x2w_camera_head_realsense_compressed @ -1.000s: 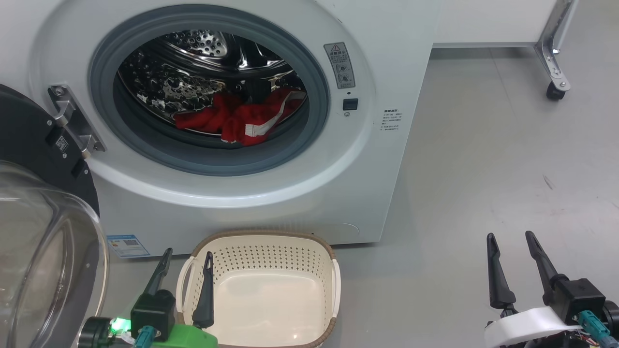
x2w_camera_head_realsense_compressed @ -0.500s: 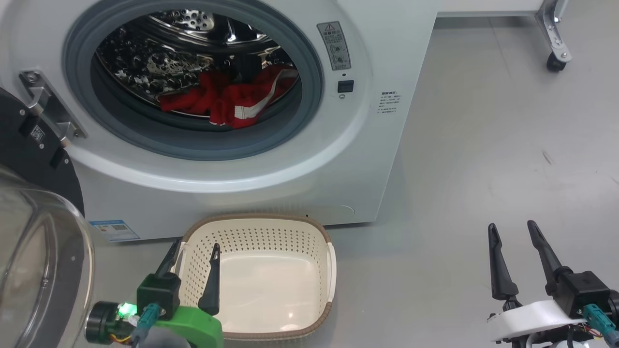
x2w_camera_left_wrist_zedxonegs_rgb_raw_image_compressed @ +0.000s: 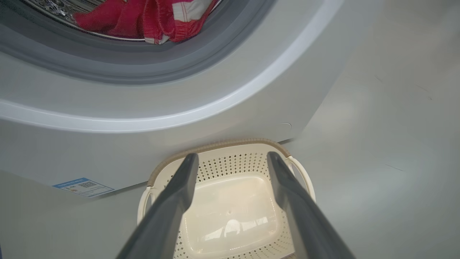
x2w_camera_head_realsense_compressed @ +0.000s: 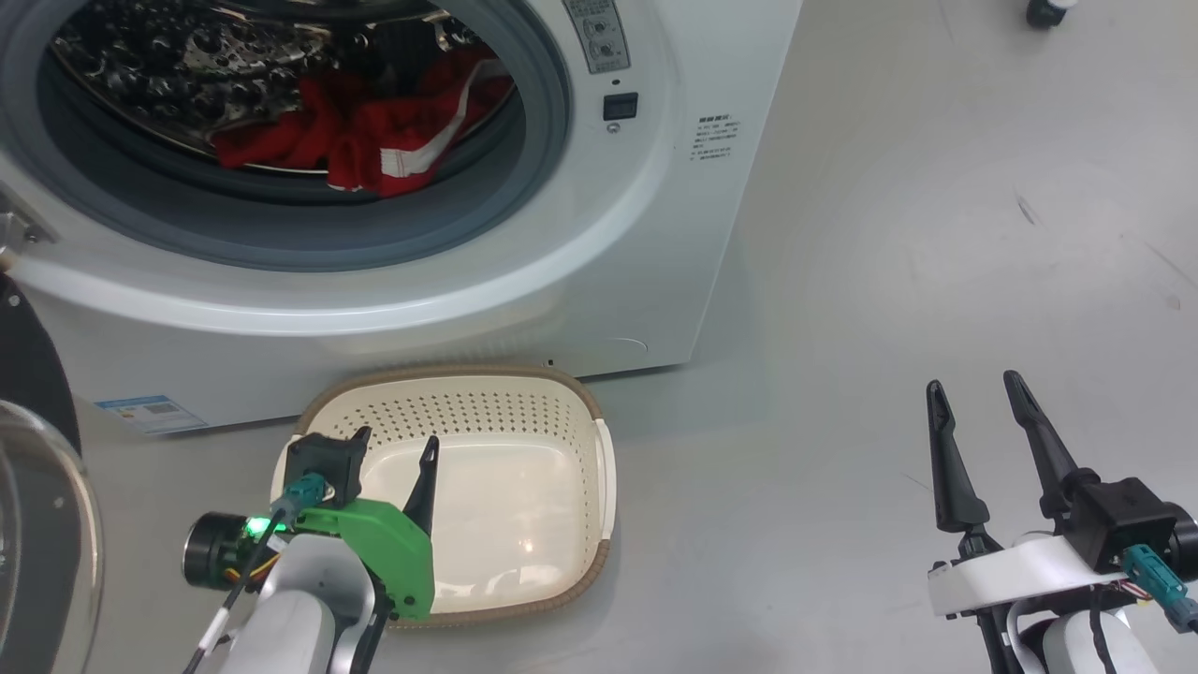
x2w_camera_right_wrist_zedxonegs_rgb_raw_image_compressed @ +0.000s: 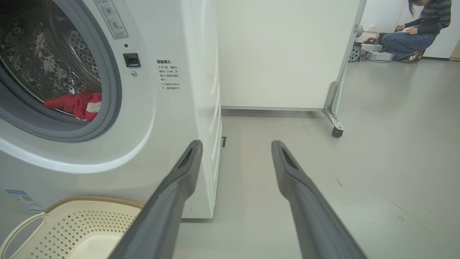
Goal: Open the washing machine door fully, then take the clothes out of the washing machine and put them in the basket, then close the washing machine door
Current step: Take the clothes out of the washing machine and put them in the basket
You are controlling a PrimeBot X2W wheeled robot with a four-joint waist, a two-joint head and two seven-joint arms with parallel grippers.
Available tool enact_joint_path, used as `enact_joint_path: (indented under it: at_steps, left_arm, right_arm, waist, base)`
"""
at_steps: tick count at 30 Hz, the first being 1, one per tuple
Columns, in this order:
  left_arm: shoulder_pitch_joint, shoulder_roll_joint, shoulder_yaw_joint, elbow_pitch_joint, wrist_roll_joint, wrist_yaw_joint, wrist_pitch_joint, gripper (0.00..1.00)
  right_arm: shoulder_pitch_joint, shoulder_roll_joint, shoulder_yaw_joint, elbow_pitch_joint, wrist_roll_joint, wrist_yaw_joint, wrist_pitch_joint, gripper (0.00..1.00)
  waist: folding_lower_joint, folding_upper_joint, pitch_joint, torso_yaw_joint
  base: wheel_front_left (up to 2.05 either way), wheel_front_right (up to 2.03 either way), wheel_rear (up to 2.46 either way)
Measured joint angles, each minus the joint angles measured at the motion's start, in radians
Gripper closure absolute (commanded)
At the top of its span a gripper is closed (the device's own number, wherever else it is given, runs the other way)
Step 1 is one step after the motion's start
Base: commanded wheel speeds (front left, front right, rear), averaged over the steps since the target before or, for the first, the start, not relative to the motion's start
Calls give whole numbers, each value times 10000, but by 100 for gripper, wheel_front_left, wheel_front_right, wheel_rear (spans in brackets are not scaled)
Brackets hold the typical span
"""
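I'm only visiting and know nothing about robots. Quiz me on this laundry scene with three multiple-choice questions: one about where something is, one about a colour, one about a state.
1. Where does the basket stand relative to the washing machine?
A. Inside it
B. On the floor in front of it
C. On top of it

2. What colour are the clothes in the drum?
A. Blue
B. Green
C. Red with white trim

3. How is the left gripper?
A. Open, holding nothing
B. Shut on the clothes
C. Shut on a basket handle

Answers:
1 B: the head view shows it on the floor just before the machine's front.
2 C: red cloth with a white band lies in the steel drum.
3 A: its jaws stand wide apart with nothing between them.
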Motion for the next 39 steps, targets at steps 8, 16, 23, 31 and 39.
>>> enact_joint_path:
  at_steps: [8,16,23,31,39]
  left_arm:
    - [-1582,107,84,491,-150,-299,1156,0]
    - [-3531,669,510,569,-151,-487,2111,0]
    - [-5497,1162,1049,637,-169,-497,2949,0]
    - [-6893,1636,1404,907,-165,-410,3603,0]
    - [-7832,2059,1833,1509,-176,-251,4034,0]
  right_arm:
    - [-368,113,29,-58,115,38,0,0]
    - [-862,253,35,-48,372,96,-2,0]
    - [-1341,355,90,13,568,217,-2,0]
    - [-1943,468,167,46,821,345,-2,0]
    - [-2275,512,194,209,974,359,-2,0]
  waist:
    - [0,0,775,-548]
    - [1,0,1687,-1086]
    - [1,0,2573,-1604]
    - [1,0,3320,-2110]
    - [0,0,3869,-2588]
  base:
    - [0,0,0]
    - [0,0,0]
    - [0,0,0]
    - [0,0,0]
    - [0,0,0]
